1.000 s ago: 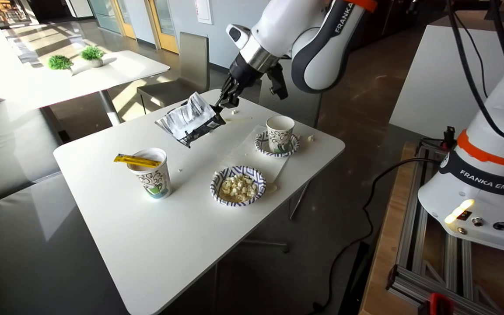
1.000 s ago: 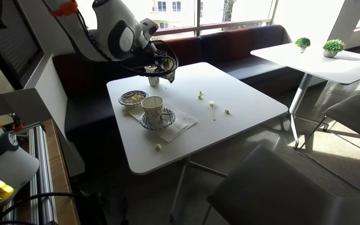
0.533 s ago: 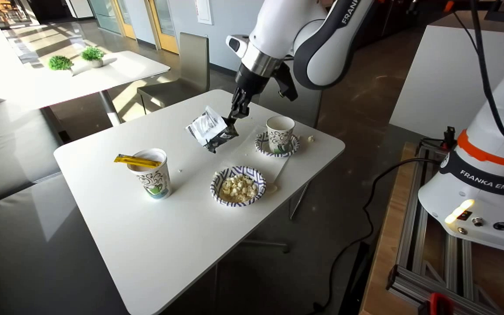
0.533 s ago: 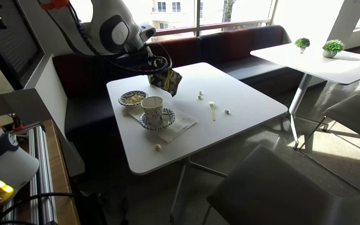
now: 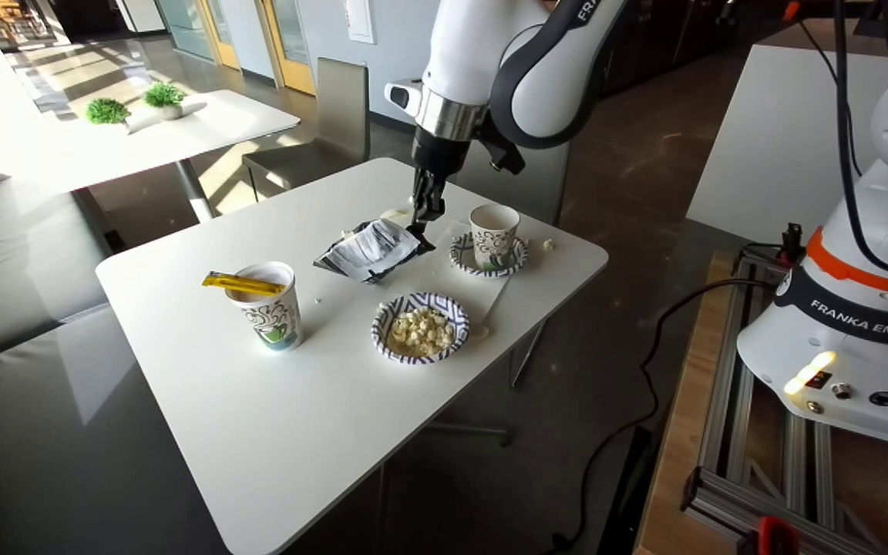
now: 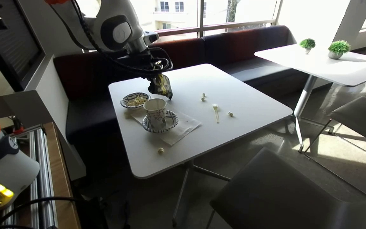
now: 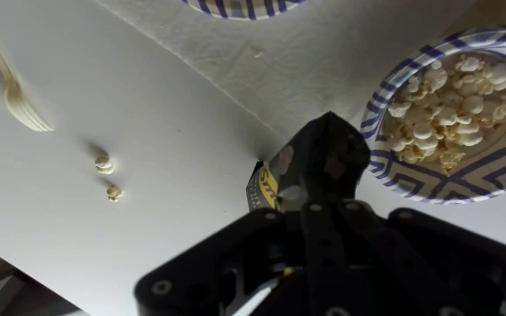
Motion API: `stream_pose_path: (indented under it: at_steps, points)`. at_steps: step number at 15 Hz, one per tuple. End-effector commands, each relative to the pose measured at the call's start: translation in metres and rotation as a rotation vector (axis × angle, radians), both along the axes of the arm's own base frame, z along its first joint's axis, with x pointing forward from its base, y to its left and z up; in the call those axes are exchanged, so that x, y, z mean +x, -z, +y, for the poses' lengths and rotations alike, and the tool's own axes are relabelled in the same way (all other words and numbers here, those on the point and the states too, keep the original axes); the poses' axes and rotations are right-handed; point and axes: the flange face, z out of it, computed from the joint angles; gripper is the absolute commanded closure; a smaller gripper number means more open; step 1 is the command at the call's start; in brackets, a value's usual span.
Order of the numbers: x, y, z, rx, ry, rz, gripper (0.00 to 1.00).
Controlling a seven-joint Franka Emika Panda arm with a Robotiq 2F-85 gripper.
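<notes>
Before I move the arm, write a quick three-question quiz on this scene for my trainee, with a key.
1. What is the hand shut on?
2. True or false: the paper cup with the yellow packet stands directly on the white table.
3. Fill in: in the wrist view, the patterned bowl at the right holds ____.

Key:
1. A crumpled bag.
2. True.
3. Popcorn.
</notes>
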Motion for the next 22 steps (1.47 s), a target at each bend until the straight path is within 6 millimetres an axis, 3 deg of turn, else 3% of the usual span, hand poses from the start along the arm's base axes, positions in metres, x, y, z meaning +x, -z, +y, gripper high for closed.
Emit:
stream_pose_path:
  at_steps: [1, 2, 3, 4, 5, 6, 7, 8, 9, 11, 13, 16, 19, 22]
  points:
    - [0.016, -0.018, -0.010, 0.007, -0.046, -0.079, 1.00]
    - [0.010, -0.049, -0.034, -0.118, -0.016, -0.090, 1.00]
    - [0.021, -0.027, -0.020, -0.017, -0.066, -0.124, 1.00]
    - [0.020, -0.044, -0.037, -0.112, -0.080, -0.140, 1.00]
    - [0.027, -0.027, -0.017, 0.004, -0.132, -0.188, 1.00]
    - [0.022, -0.063, -0.051, -0.142, -0.079, -0.185, 1.00]
    - [0.030, -0.029, -0.015, 0.020, -0.151, -0.237, 1.00]
    - [0.023, -0.071, -0.061, -0.174, -0.087, -0.217, 1.00]
    - [0.030, -0.034, -0.023, -0.020, -0.172, -0.251, 1.00]
    - [0.029, -0.050, -0.047, -0.107, -0.160, -0.254, 1.00]
    - [0.032, -0.059, -0.057, -0.165, -0.207, -0.276, 1.00]
    - [0.042, -0.063, -0.092, -0.299, -0.299, -0.290, 1.00]
    - [0.061, -0.064, -0.110, -0.415, -0.423, -0.333, 1.00]
    - [0.080, -0.054, -0.106, -0.426, -0.460, -0.379, 1.00]
